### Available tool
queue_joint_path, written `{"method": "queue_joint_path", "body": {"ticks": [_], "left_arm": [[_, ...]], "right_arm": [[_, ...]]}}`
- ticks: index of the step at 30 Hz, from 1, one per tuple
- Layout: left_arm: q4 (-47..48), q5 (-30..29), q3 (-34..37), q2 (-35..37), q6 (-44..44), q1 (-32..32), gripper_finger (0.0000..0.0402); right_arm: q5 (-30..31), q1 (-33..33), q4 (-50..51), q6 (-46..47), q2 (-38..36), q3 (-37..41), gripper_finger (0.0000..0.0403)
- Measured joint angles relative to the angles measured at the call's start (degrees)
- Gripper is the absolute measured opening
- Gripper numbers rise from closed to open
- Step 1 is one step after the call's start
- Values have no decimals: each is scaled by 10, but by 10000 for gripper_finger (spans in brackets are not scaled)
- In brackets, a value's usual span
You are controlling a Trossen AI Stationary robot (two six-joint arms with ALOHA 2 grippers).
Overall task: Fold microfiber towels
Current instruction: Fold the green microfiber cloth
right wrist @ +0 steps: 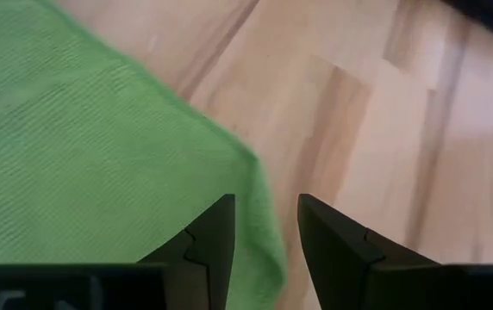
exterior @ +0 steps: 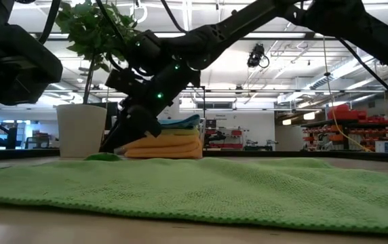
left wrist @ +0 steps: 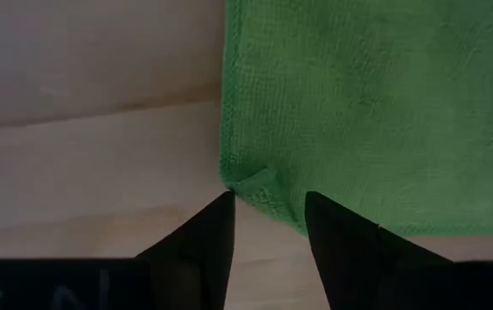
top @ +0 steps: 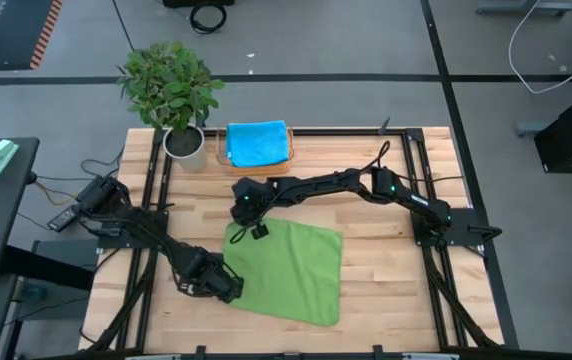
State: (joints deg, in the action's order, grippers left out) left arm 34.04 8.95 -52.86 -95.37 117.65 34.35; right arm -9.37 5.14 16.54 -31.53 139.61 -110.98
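A green microfiber towel (top: 291, 265) lies spread flat on the wooden table. My left gripper (left wrist: 268, 202) points down at its near-left corner (left wrist: 259, 182), open, with one fingertip on each side of it. That corner curls up a little. My right gripper (right wrist: 264, 207) slants down over the towel's far-left corner (right wrist: 259, 185), open, and the towel's edge runs between its fingers. A stack of folded towels (exterior: 167, 139), blue on top (top: 257, 145), rests at the far edge. My left gripper's fingers (left wrist: 221, 215) stand on either side of the curled near-left corner; I cannot tell whether they touch it. My right gripper's fingers (right wrist: 216, 224) straddle the edge at the far-left corner; I cannot tell whether they touch it either.
A potted plant (top: 171, 80) in a white pot (top: 184, 145) stands at the far left, beside the towel stack. Dark frame rails (top: 421, 180) run along the table's left and right sides. Bare wood (top: 386, 270) lies right of the green towel.
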Motion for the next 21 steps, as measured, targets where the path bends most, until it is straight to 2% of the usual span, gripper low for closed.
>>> {"method": "queue_joint_path", "body": {"ticks": [5, 9, 15, 21], "left_arm": [[-4, 3, 0, 0, 1, 0, 129], [-4, 3, 0, 1, -2, 0, 119], [-3, 3, 0, 1, -4, 0, 103], [-3, 4, 0, 1, -4, 0, 66]], "right_arm": [[-11, -1, -1, -3, 0, 26, 135], [7, -2, -53, -6, -1, 59, 135], [12, -2, -61, 14, -2, 60, 135], [23, -1, -85, 30, -1, 61, 126]]}}
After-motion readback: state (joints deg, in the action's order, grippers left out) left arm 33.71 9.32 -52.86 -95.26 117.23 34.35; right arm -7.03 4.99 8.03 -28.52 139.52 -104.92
